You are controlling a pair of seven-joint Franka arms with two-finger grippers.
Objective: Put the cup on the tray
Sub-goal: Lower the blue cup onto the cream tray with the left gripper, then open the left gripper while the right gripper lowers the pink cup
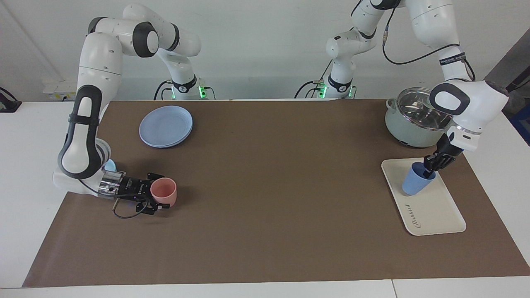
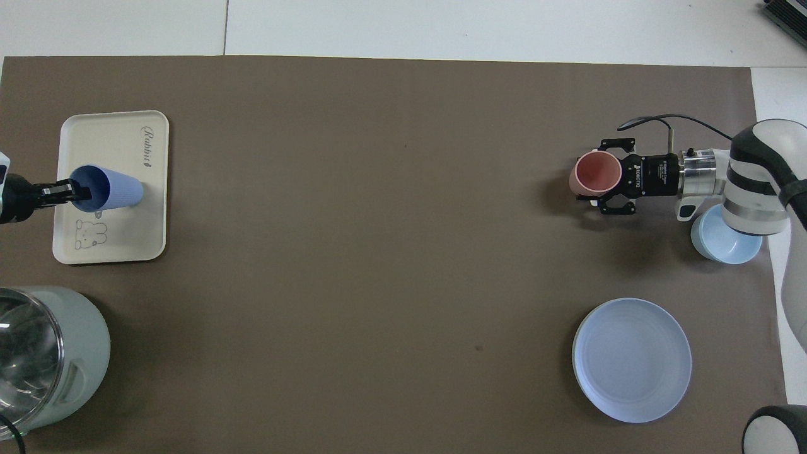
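The periwinkle-blue cup point(image 1: 415, 184) stands slightly tilted with its base on the cream-white tray point(image 1: 434, 211), on the half nearer the robots, next to the bear drawing. My left gripper point(image 1: 430, 167) is shut on the cup's rim, one finger inside it. In the overhead view the cup point(image 2: 110, 188) lies over the middle of the tray point(image 2: 120, 233), with the left gripper point(image 2: 74, 189) at its mouth. My right gripper point(image 1: 161, 193) is shut on a salmon-pink tumbler point(image 1: 164, 191) low over the mat at the right arm's end, also in the overhead view point(image 2: 596, 173).
A pale green pot with a glass lid point(image 1: 414, 118) stands just nearer the robots than the tray. A round blue plate point(image 1: 165, 120) and a light-blue bowl point(image 2: 725, 236), mostly hidden by the right arm in the facing view, are at the right arm's end.
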